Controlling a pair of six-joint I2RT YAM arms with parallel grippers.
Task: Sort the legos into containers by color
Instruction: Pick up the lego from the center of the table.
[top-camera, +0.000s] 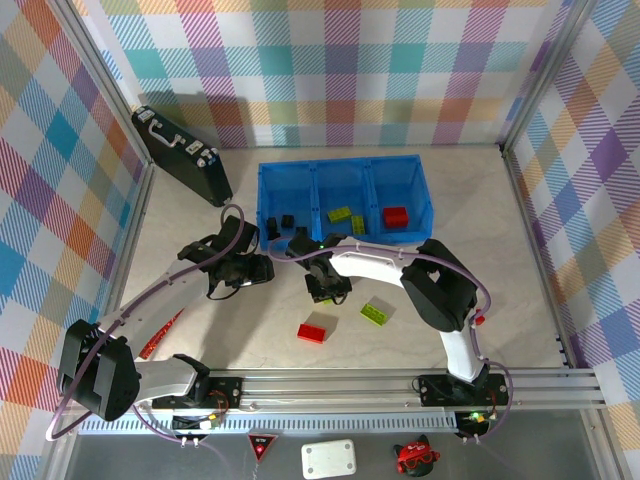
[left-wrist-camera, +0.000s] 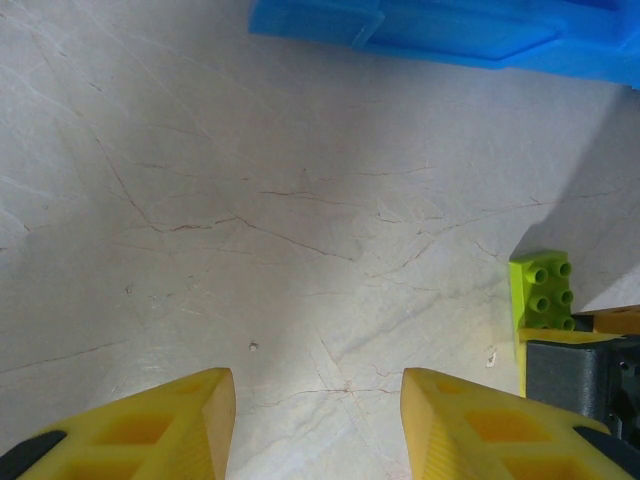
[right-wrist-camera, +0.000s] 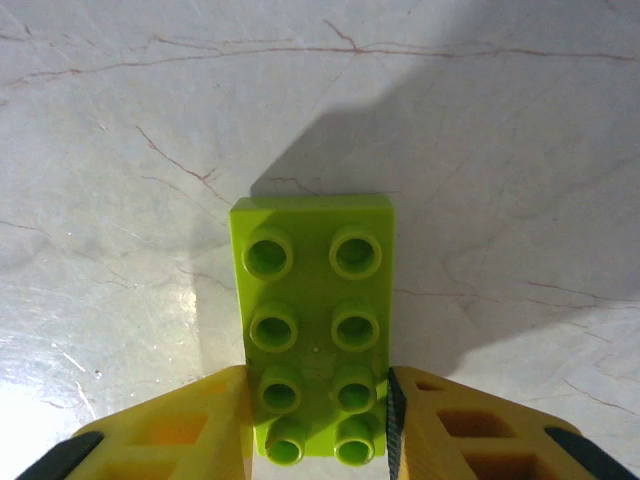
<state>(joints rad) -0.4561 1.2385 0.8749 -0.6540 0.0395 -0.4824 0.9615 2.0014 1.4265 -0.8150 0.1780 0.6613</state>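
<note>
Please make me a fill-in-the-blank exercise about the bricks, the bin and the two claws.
1. The brick in the right claw is ___.
2. The left claw is open and holds ___.
3. Seen from above, the red brick in the bin lies in the ___ compartment.
Missing words: green; nothing; right.

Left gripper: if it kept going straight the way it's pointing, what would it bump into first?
Probably bare table, then the blue bin wall beyond; depth is unclear. The lime green lego sits off to the right.
</note>
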